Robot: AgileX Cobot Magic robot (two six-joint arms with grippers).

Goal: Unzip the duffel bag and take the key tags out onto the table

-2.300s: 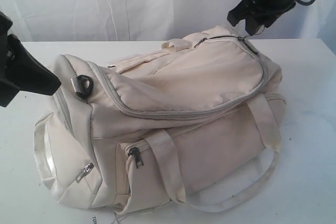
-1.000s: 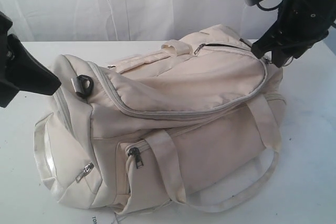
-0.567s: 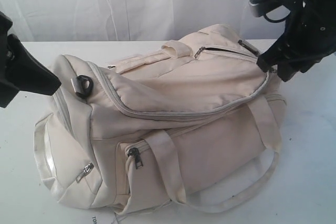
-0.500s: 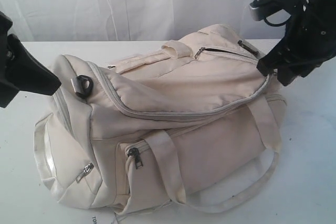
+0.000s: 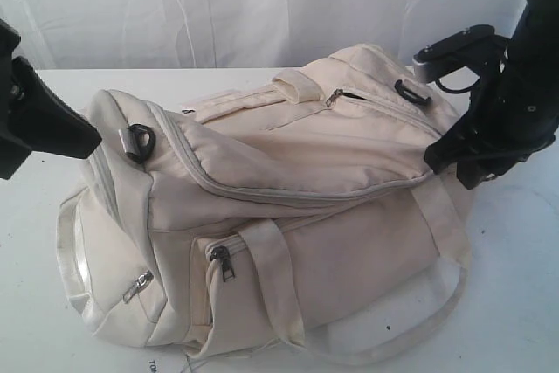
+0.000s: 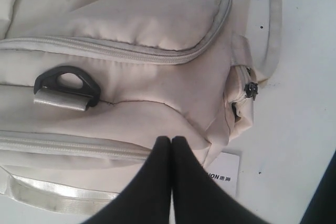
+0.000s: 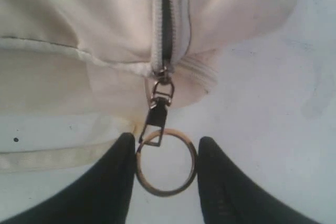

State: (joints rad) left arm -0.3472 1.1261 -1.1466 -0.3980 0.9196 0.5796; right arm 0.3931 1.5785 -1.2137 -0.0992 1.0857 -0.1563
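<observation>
Pleated white curtain (image 5: 218, 6) hangs behind, evenly lit

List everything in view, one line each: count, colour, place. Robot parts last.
bag: one, cream, lying across the middle of the table.
table: one, white, under the bag.
curtain: one, white, behind the table.
clips: two, black, one near each end of the bag's top.
ring: one, dull metal, hanging from the zip pull at the bag's right end.
card: one, white with dark print, poking out from under the bag.
left tool: one, black, shut, tip at the bag's left end.
right tool: one, black, shut on the ring.
</observation>
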